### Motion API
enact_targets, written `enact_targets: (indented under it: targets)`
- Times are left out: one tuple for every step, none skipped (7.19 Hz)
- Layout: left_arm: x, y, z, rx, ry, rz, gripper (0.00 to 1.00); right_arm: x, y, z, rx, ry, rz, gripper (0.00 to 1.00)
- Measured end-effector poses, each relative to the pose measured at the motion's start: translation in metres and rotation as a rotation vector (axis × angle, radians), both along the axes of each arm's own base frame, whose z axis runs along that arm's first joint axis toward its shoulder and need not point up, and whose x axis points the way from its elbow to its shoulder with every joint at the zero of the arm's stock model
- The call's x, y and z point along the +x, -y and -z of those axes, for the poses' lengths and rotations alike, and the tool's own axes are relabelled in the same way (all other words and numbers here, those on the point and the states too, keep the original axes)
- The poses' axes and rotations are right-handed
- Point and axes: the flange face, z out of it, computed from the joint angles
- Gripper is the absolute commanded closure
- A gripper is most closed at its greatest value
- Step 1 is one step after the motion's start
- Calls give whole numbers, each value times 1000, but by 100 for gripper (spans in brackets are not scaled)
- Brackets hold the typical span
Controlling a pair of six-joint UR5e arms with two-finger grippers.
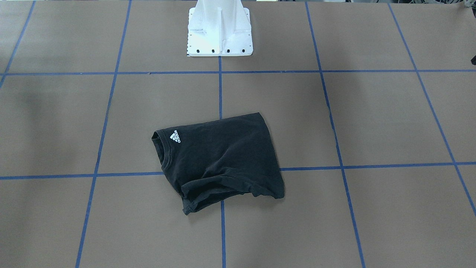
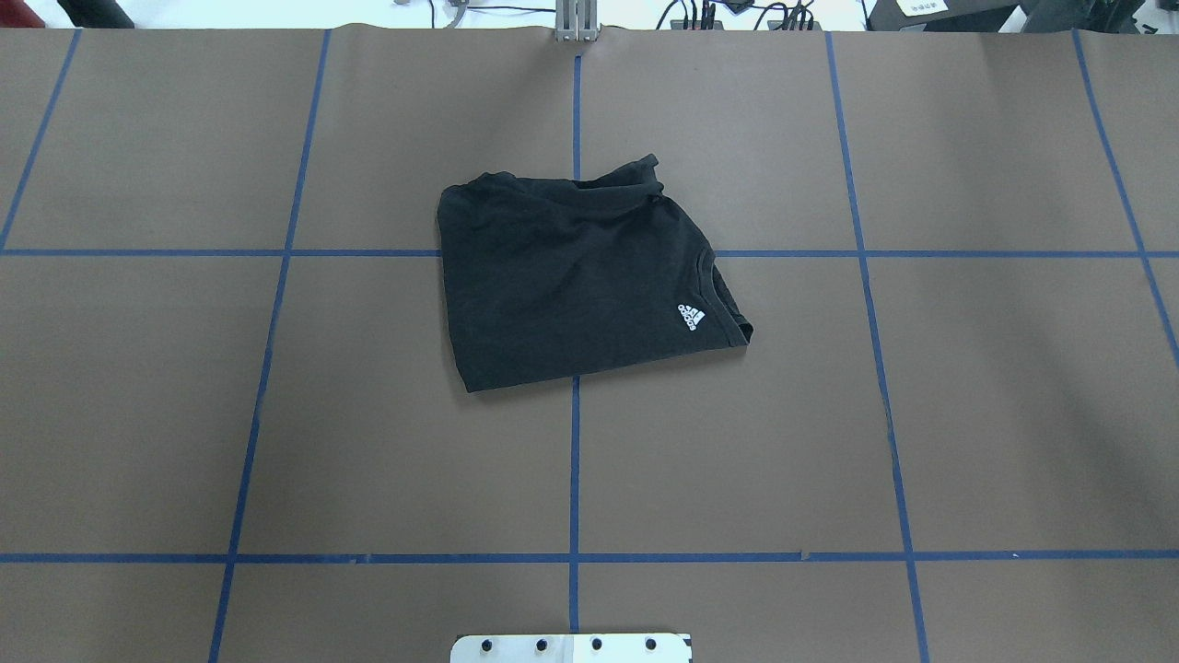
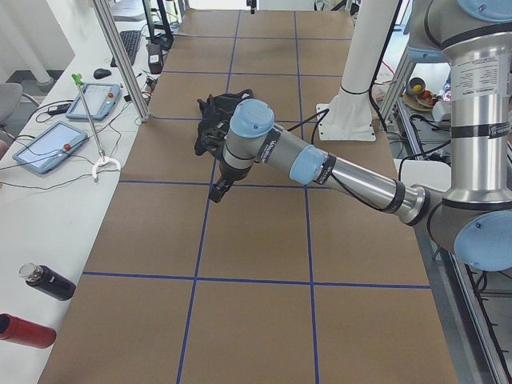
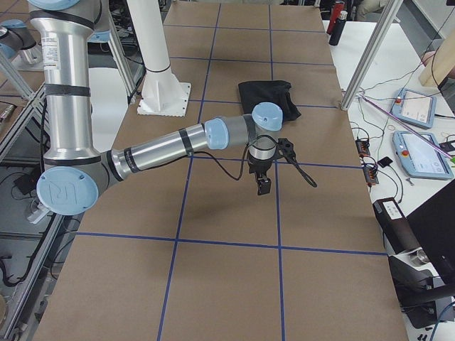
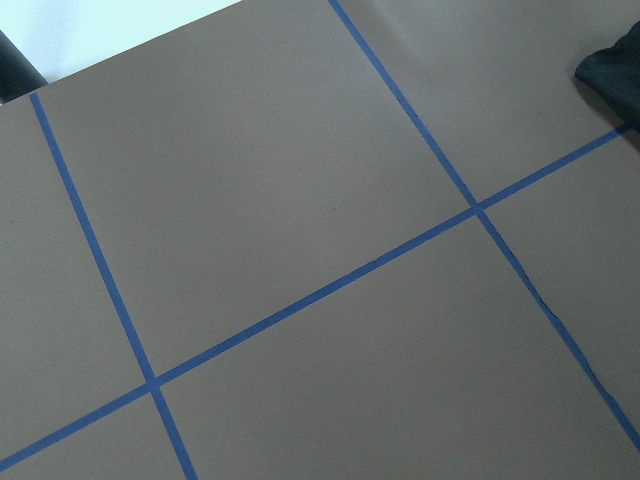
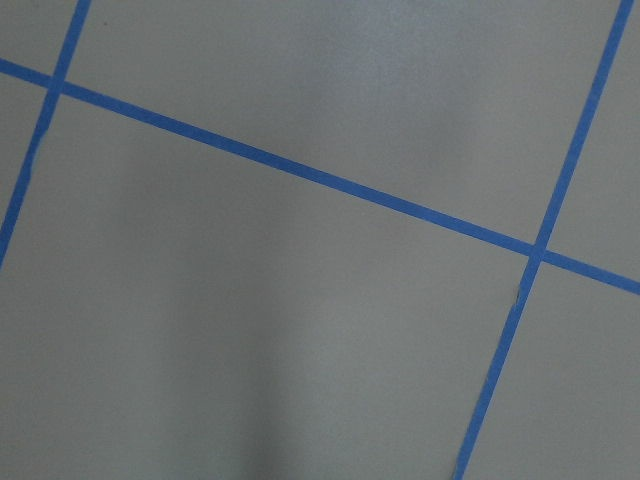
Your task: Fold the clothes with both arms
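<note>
I see the folded black short-sleeved T-shirt (image 1: pixel 223 156) lying mid-table on the brown, blue-taped table (image 1: pixel 372 123). The black left hand (image 3: pixel 217 193) and right hand (image 4: pixel 264 186) hover clear of it; both are empty, but I cannot tell whether they are open.

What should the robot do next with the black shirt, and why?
Probably move the left gripper over the T-shirt to flatten its far edge. The shirt lies folded small, but that edge looks bunched, with a layer poking out. Neither the left nor the right gripper touches it now; the left wrist view catches a shirt corner, so that arm seems nearer.
</note>
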Motion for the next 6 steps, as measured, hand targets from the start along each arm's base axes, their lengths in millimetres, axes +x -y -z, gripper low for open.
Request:
enact_targets:
  targets:
    - [0, 0, 0, 0, 0, 0, 1, 0, 0, 1, 7, 2, 1, 0]
    - [0, 0, 0, 0, 0, 0, 1, 0, 0, 3, 12, 3, 2, 0]
    - [0, 0, 1, 2, 0, 0, 1, -1, 1, 4, 15, 3, 3, 0]
    - [0, 0, 1, 4, 1, 0, 1, -1, 1, 4, 19, 5, 3, 0]
    - [0, 0, 1, 4, 2, 0, 1, -1, 1, 5, 23, 7, 2, 0]
    - [0, 0, 1, 3, 2, 0, 1, -1, 1, 5, 25, 9, 2, 0]
